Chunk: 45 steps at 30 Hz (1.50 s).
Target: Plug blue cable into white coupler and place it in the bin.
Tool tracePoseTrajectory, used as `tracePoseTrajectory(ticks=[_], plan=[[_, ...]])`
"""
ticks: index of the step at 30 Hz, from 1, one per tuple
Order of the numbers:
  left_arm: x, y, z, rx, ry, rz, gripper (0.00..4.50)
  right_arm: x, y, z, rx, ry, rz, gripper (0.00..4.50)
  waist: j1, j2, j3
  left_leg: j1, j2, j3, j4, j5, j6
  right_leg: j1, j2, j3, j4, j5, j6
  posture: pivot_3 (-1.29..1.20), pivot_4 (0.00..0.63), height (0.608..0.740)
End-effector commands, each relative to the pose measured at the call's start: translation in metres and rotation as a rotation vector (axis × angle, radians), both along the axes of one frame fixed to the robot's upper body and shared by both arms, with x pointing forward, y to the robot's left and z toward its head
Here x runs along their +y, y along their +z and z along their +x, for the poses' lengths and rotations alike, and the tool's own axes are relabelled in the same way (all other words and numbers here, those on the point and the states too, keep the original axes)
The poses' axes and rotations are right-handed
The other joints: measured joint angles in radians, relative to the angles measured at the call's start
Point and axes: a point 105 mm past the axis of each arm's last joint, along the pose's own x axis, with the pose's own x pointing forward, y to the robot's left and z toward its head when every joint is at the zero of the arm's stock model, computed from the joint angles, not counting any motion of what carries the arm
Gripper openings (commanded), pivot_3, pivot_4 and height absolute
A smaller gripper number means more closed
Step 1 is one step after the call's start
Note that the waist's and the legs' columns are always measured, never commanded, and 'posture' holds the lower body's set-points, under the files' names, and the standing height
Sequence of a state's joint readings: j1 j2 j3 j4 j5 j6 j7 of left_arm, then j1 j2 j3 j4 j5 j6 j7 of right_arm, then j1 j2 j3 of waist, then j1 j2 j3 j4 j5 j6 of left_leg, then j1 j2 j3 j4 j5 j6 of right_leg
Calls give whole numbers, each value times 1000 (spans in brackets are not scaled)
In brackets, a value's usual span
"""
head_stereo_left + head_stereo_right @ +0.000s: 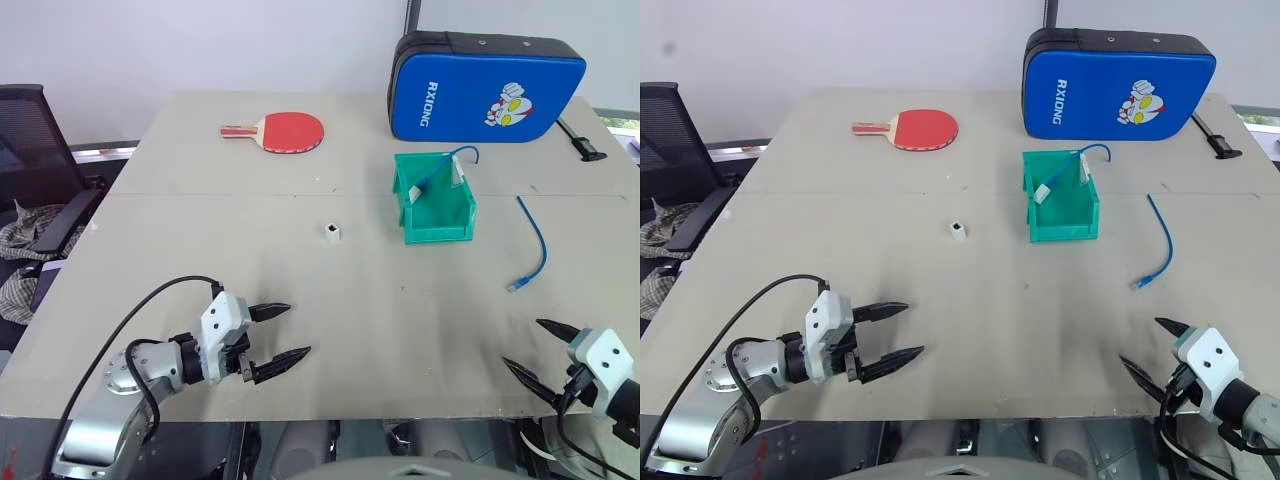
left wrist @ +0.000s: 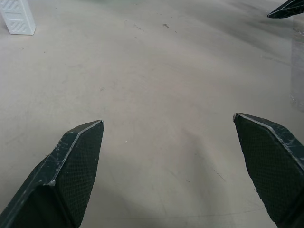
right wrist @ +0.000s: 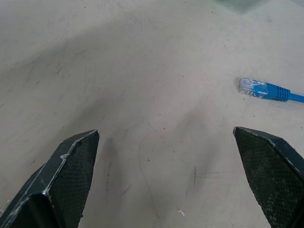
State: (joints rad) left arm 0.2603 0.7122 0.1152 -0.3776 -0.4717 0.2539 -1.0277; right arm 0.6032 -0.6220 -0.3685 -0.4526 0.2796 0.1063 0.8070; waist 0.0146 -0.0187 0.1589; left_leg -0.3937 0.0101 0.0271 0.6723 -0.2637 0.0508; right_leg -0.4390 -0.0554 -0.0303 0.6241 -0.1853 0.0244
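The bin [image 1: 437, 228] stands on the table [image 1: 180, 200], open top up. Inside it lies 1 other blue cord [image 1: 437, 172] with a white piece [image 1: 413, 197] at its end; the cord arches over the bin's far rim.

The blue cable [image 1: 534, 244] lies outside the bin, to its right, in a loose curve, with its clear plug [image 3: 248, 86] at the near end, resting on bare table. The white coupler [image 1: 333, 232] sits alone left of the bin, well apart from it and from the cable.

My left gripper [image 1: 282, 339] hovers nearer than the bin and to its left, its 2 fingers spread apart, nothing between them. My right gripper [image 1: 541, 350] is near of the bin to its right, fingers likewise spread and empty, close to the cable's plug but not touching it.

Beyond the bin lie a blue case [image 1: 487, 86] and a red paddle [image 1: 284, 131].
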Motion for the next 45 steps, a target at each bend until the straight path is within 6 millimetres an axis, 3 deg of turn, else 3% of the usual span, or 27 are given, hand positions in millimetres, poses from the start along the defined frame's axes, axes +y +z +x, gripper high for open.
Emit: tracePoseTrajectory(ticks=[1, 4, 7, 13, 17, 25, 29, 33, 36, 38, 41, 45], plan=[[-12, 16, 7, -71, -22, -39, 4473, -1, 13, 10, -53, -14, 7, 4500, 0, 0, 0, 0, 0, 0, 0, 0, 0, 0, 0, 0, 0, 0, 0, 0, 150, 731], [-31, 29, 19, -84, -13, -136, 4473, -3, 24, 33, -64, -24, 10, 4500, 0, 0, 0, 0, 0, 1, 1, 0, 0, 0, 1, 0, 0, 0, 0, 0, 150, 731], [-41, 36, 19, -115, -78, -141, 4473, -12, 30, 44, -3, -1, -22, 4500, -1, -1, 0, 1, 0, 4, 3, 0, 0, 1, 1, 1, 1, 0, 0, 0, 150, 731], [-56, 43, 13, -171, -230, -100, 4473, -40, 44, 78, 78, 248, -354, 4500, -3, 1, 1, 0, -2, 6, 2, 0, 1, 0, 3, 3, 1, 0, 0, 0, 150, 731], [-60, 42, 8, -171, -264, -106, 4500, -46, 47, 100, 116, 402, -530, 2643, -2, 0, 1, 1, -1, 7, 1, 0, 1, -1, 6, 4, 1, 0, 0, 0, 150, 731], [-56, 37, 6, -169, -250, -104, 4500, -40, 45, 130, 182, 575, -638, 2643, -2, 2, 2, 1, 0, 8, 1, 0, 1, -1, 7, 5, 1, 1, 0, 0, 150, 731], [-55, 36, 7, -174, -237, -105, 4500, -41, 34, 137, 263, 638, -673, 2643, -1, 2, 2, 2, 0, 9, 1, 0, 1, -1, 6, 6, 1, 1, -1, 0, 150, 731], [-53, 32, 8, -172, -216, -106, 4500, -32, 27, 143, 325, 697, -652, 1455, -7, 0, 2, 3, 0, 10, 1, 0, 1, 0, 6, 7, 1, 2, -2, 0, 150, 731], [-53, 32, 8, -174, -202, -110, 4500, -28, 25, 145, 331, 720, -649, 41, -16, -3, 3, 10, 1, 12, 1, 0, 1, 6, 6, 9, 1, 2, -2, 0, 150, 731], [-53, 32, 8, -178, -191, -111, 4500, -21, 28, 147, 315, 731, -618, 41, -22, -3, 2, 14, 1, 12, 1, 0, 1, 9, 6, 9, 1, 1, -1, 0, 150, 731], [-51, 30, 12, -189, -143, -114, 4500, 16, 42, 146, 265, 786, -519, 41, -28, -3, 2, 14, 1, 13, 1, 0, 1, 9, 5, 10, 2, 1, -1, 0, 150, 731], [-49, 23, 26, -219, -93, -73, 4500, 99, 58, 128, 257, 893, -449, 41, -28, -1, 3, 13, 4, 14, -1, 0, 1, 5, 3, 12, 4, 2, -2, 0, 150, 731]])
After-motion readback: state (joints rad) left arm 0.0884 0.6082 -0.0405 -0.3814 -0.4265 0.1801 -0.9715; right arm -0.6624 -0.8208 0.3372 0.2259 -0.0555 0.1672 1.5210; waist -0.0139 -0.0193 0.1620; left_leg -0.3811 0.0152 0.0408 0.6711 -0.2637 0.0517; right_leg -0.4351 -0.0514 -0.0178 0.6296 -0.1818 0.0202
